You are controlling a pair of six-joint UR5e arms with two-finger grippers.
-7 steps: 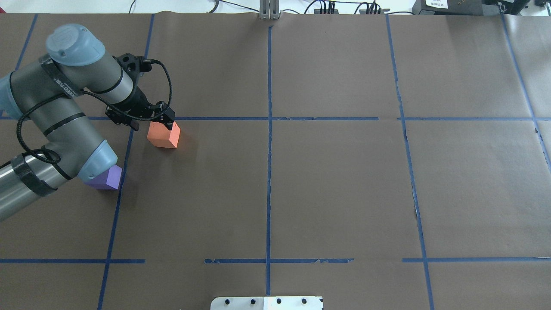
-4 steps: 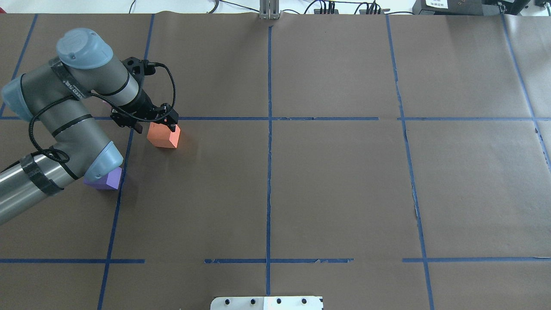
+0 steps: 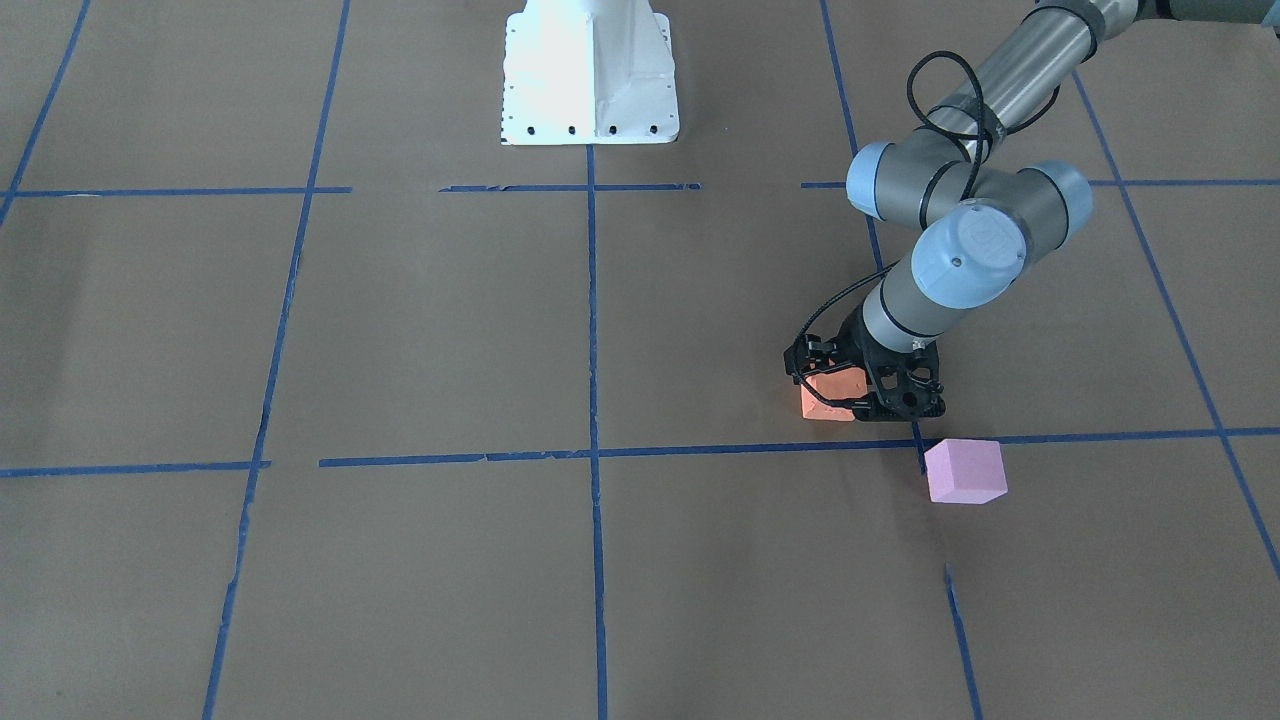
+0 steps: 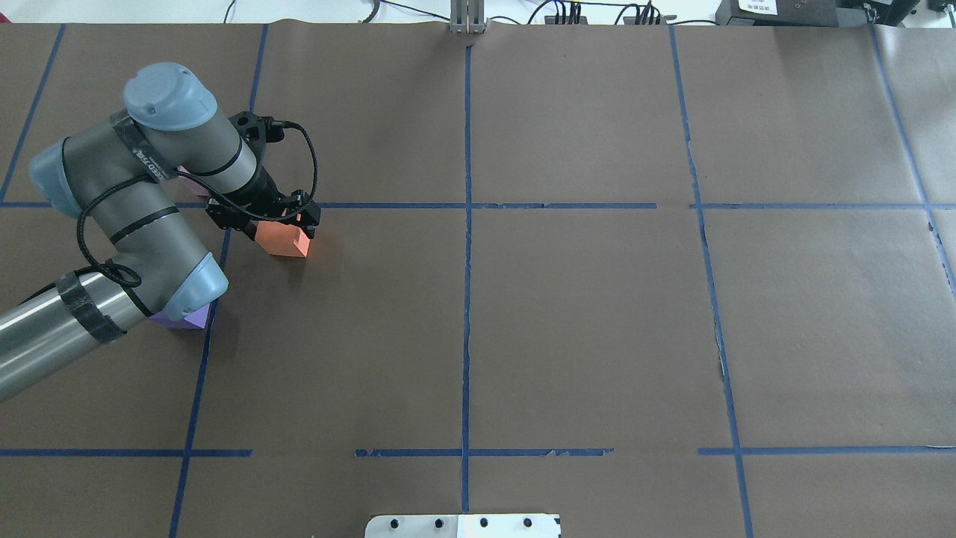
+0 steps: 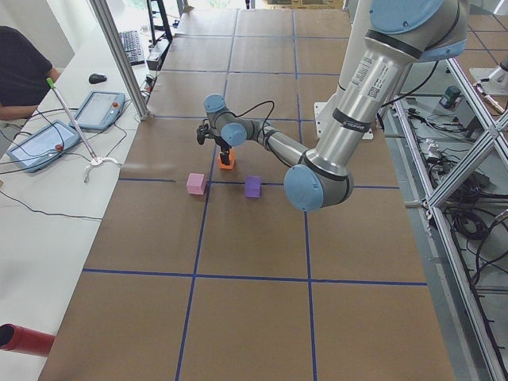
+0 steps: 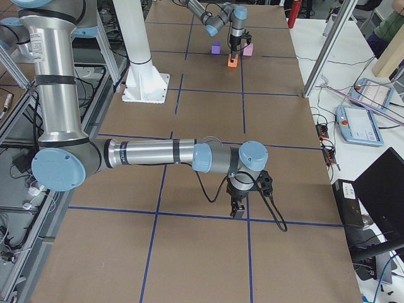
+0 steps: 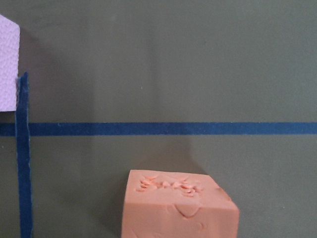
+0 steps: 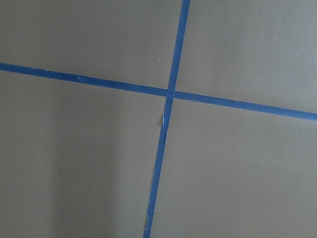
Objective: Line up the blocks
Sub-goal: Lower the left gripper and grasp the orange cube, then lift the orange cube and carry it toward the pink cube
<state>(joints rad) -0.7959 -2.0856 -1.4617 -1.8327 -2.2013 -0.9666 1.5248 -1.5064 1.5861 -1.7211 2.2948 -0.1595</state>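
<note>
Brown table, left tool astride orange block (perhaps clamped, cannot tell)

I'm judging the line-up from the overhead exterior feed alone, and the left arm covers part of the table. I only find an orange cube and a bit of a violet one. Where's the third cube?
Observer: The pale pink-lilac foam cube lies just across the blue tape line from the orange foam cube, on the operators' side, not touching it.
Operator: Do the three make a line?
Observer: No. From the table's left end, the violet-blue foam cube and the pink one sit side by side, the orange one farther off between them: a triangle.
Operator: And the right arm?
Observer: The right tool hangs above a tape crossing, far from all cubes.
</note>
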